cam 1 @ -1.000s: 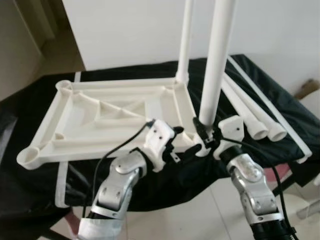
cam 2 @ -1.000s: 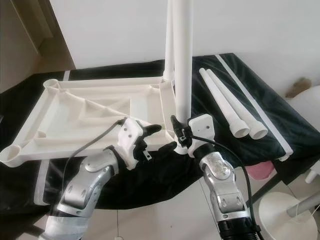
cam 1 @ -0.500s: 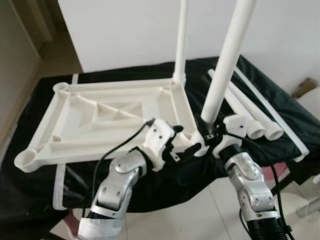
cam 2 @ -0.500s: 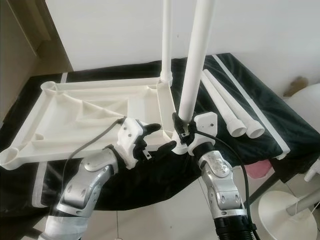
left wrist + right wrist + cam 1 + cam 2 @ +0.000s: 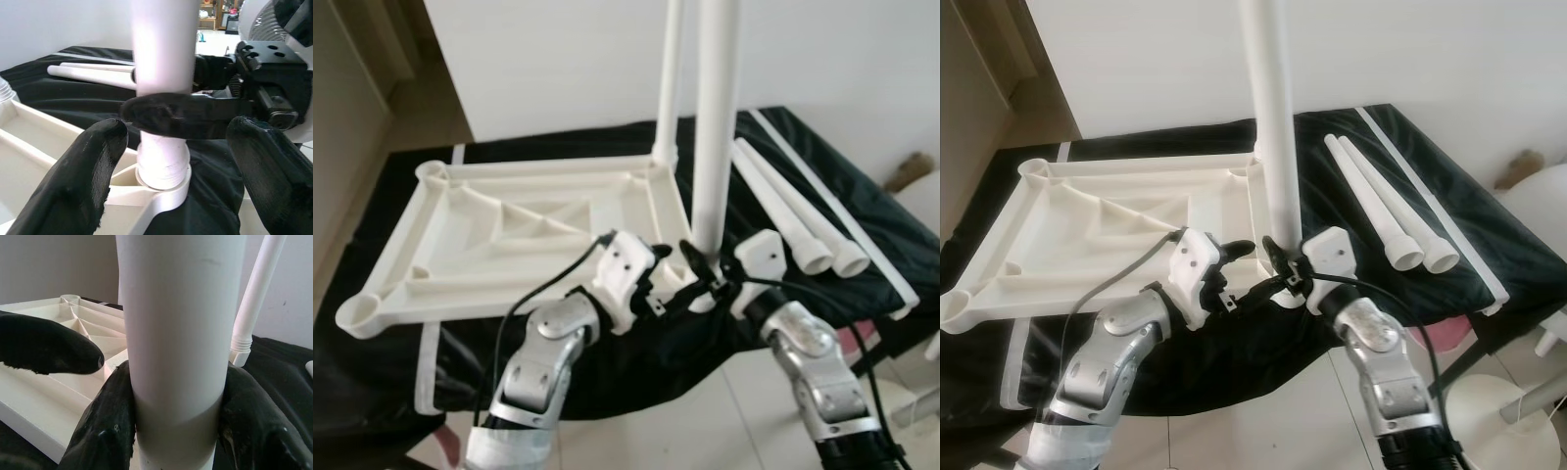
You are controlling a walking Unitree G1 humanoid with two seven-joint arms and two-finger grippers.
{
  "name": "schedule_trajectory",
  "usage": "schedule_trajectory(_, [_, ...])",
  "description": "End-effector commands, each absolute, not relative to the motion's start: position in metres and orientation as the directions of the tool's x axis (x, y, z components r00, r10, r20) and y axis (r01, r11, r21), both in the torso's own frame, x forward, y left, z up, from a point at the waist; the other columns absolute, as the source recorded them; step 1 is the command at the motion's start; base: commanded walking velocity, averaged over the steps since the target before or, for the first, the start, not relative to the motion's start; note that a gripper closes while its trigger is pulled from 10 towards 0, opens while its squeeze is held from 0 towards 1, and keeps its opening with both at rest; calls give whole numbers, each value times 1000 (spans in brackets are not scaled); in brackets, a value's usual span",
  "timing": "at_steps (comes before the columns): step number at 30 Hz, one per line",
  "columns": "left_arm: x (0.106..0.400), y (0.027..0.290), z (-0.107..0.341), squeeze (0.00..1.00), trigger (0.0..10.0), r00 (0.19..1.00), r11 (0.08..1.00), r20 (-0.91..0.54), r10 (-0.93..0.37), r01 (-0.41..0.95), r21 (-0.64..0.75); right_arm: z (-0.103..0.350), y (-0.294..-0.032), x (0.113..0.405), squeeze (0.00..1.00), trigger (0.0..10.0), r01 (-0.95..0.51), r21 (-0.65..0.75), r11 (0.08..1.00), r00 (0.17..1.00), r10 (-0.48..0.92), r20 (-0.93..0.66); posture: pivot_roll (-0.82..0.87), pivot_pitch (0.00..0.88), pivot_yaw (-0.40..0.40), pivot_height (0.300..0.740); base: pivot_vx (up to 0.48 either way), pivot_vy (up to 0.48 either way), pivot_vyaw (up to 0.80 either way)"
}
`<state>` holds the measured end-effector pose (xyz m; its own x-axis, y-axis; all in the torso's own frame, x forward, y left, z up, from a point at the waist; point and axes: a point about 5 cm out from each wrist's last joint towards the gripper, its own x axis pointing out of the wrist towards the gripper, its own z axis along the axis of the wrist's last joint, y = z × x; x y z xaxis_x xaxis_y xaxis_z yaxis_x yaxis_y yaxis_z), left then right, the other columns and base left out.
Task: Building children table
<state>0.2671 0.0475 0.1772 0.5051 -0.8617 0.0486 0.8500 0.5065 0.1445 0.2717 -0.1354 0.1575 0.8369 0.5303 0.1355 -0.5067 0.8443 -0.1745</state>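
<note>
Four white table legs: one stands in the upturned table frame's far corner, the right claw is clenched on one upright in the near corner socket, and two lie at 3 o'clock. The left claw gapes beside it. Black-draped tabletop, white wall, tiled floor.

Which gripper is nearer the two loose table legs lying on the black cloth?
Right. The right gripper sits clamped on the upright leg at the tabletop's near corner, with the loose legs just beyond it. The left gripper is on the other side of that leg, farther away.
</note>
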Motion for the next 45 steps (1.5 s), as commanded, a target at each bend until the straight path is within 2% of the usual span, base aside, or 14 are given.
schedule_trajectory(1, [272, 52, 180, 0, 10000, 617, 620, 68, -784, 772, 140, 126, -132, 265, 0, 10000, -556, -35, 830, 831, 557, 1, 31, 0, 17, 740, 0, 0, 0])
schedule_trajectory(14, [273, 53, 182, 0, 10000, 620, 623, 67, -782, 770, 139, 124, -143, 269, 0, 10000, -472, 177, 864, 878, 479, 1, 24, 4, 22, 740, 0, 0, 0])
schedule_trajectory(22, [274, 54, 183, 0, 10000, 622, 625, 68, -780, 768, 139, 121, -150, 272, 0, 10000, -428, 193, 883, 897, 441, -23, 27, 3, 23, 740, 0, 0, 0])
schedule_trajectory(26, [274, 54, 183, 0, 10000, 623, 626, 68, -779, 768, 138, 122, -149, 272, 0, 10000, -432, 135, 892, 898, 439, -28, 28, 2, 23, 740, 0, 0, 0])
schedule_trajectory(28, [274, 55, 183, 0, 10000, 626, 628, 67, -777, 766, 139, 123, -146, 272, 0, 10000, -452, 26, 891, 891, 453, -35, 29, 3, 22, 740, 0, 0, 0])
schedule_trajectory(32, [275, 56, 183, 0, 10000, 629, 632, 67, -775, 763, 139, 123, -141, 269, 0, 10000, -493, -64, 868, 870, 492, -37, 30, 4, 24, 740, 0, 0, 0])
schedule_trajectory(39, [275, 57, 184, 0, 10000, 631, 634, 67, -773, 761, 137, 123, -140, 266, 0, 10000, -507, -88, 858, 861, 508, -13, 32, 1, 24, 740, 0, 0, 0])
schedule_trajectory(45, [276, 58, 185, 0, 10000, 634, 637, 69, -770, 758, 142, 110, -158, 260, 0, 10000, -413, 112, 904, 911, 410, 48, 34, 0, 25, 740, 0, 0, 0])
